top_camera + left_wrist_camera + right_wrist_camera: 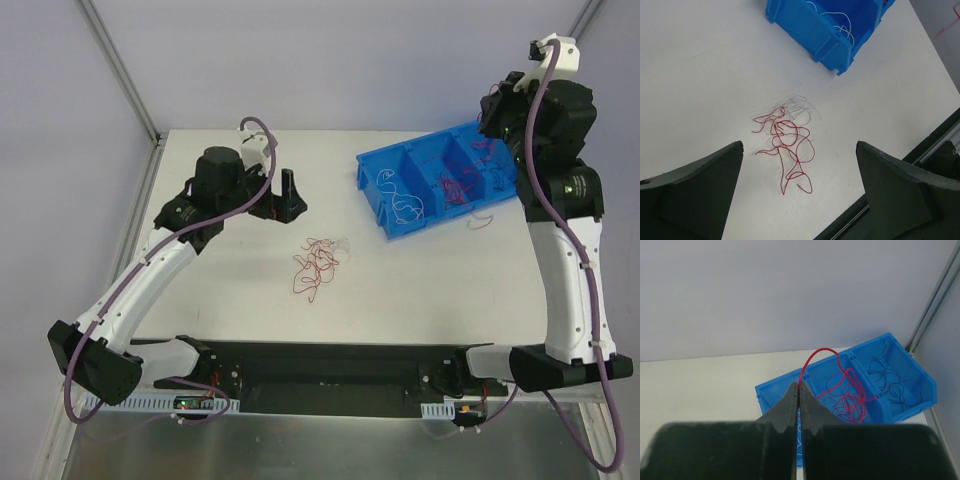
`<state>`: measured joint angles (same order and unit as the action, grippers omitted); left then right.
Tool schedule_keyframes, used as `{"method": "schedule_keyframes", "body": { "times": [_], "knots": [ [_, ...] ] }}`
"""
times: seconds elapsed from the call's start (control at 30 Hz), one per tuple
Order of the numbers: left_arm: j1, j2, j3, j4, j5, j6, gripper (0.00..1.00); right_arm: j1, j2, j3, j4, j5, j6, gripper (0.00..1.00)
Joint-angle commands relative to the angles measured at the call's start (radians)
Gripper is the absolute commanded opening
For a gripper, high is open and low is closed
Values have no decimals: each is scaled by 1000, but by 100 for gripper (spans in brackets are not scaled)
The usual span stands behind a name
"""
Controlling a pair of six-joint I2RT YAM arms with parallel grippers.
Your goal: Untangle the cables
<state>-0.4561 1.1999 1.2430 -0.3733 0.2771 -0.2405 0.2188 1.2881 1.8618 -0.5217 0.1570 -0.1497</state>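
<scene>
A loose tangle of thin cables (316, 262), mostly red with a few white strands, lies on the white table. In the left wrist view the tangle (787, 142) sits on the table below and just ahead of my left gripper (799, 145), which hangs wide open above it and holds nothing. That left gripper (281, 200) is up and left of the tangle. My right gripper (799, 385) is shut on a red cable (820, 352) that hangs in the air above the blue bin (771, 392). In the top view the right gripper (493, 125) hovers over the bin's right end.
The blue bin (372, 178) at the back right has three compartments: white cables (405, 200), red cables (455, 185) and black cables (892, 382). One red strand (481, 220) hangs in the air above the bin. A metal frame post (932, 295) stands behind it.
</scene>
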Motion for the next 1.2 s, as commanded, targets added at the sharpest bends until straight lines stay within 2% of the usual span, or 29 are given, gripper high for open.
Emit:
{"method": "schedule_keyframes", "body": {
  "times": [0.0,0.3,0.67,0.93,1.03,1.17],
  "knots": [
    [-58,1,9,11,-15,59,95,-90,34,57,43,-91,39,0],
    [-102,47,29,-18,-32,87,95,-170,132,-27,163,-82,-50,0],
    [-104,72,26,-21,-53,90,94,-196,295,-199,284,-113,-30,0],
    [-104,76,26,-19,-55,89,94,-214,427,-145,276,-146,-2,0],
    [-104,76,26,-19,-50,89,94,-216,467,-153,282,-189,21,0],
    [-104,79,24,-18,-55,87,95,-216,514,-174,290,-166,29,0]
  ]
}}
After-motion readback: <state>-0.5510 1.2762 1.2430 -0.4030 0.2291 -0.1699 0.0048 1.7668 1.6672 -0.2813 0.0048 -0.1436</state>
